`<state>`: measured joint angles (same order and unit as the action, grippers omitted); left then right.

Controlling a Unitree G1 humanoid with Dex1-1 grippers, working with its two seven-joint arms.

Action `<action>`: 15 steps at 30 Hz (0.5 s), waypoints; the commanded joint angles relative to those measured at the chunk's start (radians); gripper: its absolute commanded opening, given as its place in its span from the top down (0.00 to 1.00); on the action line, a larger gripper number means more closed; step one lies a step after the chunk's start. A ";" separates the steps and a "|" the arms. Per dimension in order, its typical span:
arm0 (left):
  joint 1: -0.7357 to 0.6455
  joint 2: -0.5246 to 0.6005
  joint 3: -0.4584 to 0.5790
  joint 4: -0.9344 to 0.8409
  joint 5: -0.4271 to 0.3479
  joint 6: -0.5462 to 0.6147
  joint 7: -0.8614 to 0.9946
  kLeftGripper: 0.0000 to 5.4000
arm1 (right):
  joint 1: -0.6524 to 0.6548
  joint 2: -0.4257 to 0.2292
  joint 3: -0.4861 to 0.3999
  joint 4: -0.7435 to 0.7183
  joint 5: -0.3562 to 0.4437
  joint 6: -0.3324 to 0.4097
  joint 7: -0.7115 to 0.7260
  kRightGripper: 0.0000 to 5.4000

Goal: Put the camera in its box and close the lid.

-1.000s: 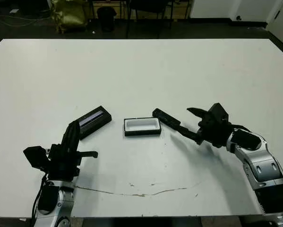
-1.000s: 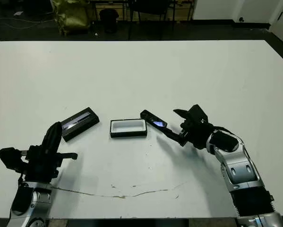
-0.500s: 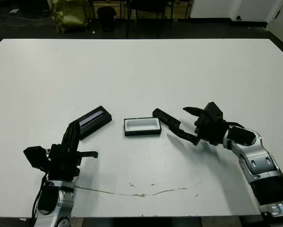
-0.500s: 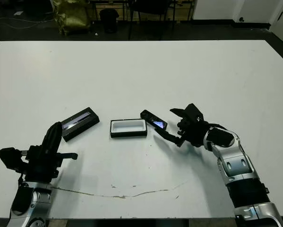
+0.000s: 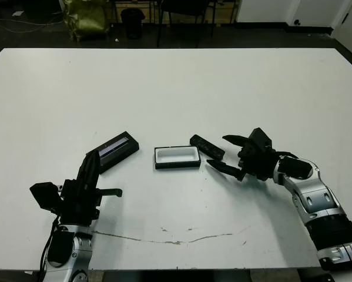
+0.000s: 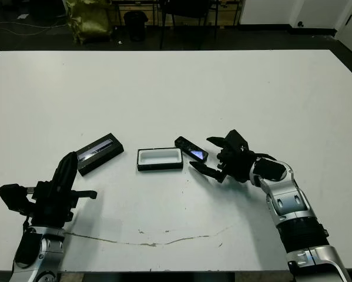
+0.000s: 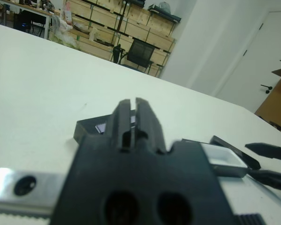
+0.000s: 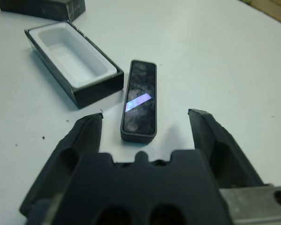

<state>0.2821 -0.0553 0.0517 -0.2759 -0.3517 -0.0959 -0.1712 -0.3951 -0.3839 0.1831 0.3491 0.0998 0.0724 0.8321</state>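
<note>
The camera [image 8: 140, 98], a slim black bar, lies flat on the table just right of the box [image 5: 177, 157], an open tray with a white lining. My right gripper [image 5: 218, 151] is open, with one finger on each side of the camera's near end, and neither finger touches it. The lid [image 5: 114, 151], black with a silvery stripe, lies at an angle left of the box. My left gripper [image 5: 92, 158] is shut on nothing and hovers just in front of the lid. The left wrist view shows its fingers [image 7: 133, 115] pressed together.
A thin dark crack line [image 5: 176, 239] runs across the white table [image 5: 181, 82] near its front edge. Beyond the far edge stand chairs and a yellow bag [image 5: 84, 17] on a dark floor.
My right gripper has moved left to the camera, and its open fingers now flank the camera's end. The left arm, lid, box and camera have not moved.
</note>
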 commanded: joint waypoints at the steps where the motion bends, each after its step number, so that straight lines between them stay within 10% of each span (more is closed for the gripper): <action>1: 0.015 0.000 0.003 0.021 0.003 0.001 -0.001 1.00 | -0.017 0.006 0.017 0.033 -0.022 0.029 0.002 0.19; 7: 0.020 -0.003 0.001 0.014 0.012 0.005 0.009 1.00 | -0.026 0.024 0.042 0.101 -0.047 -0.008 -0.002 0.22; 15: 0.022 -0.010 0.000 0.019 0.025 -0.010 0.011 1.00 | -0.018 0.051 0.081 0.200 -0.101 -0.157 -0.037 0.55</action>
<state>0.2864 -0.0650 0.0498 -0.2721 -0.3367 -0.1054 -0.1654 -0.4495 -0.3359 0.2398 0.4951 0.0422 -0.0961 0.7984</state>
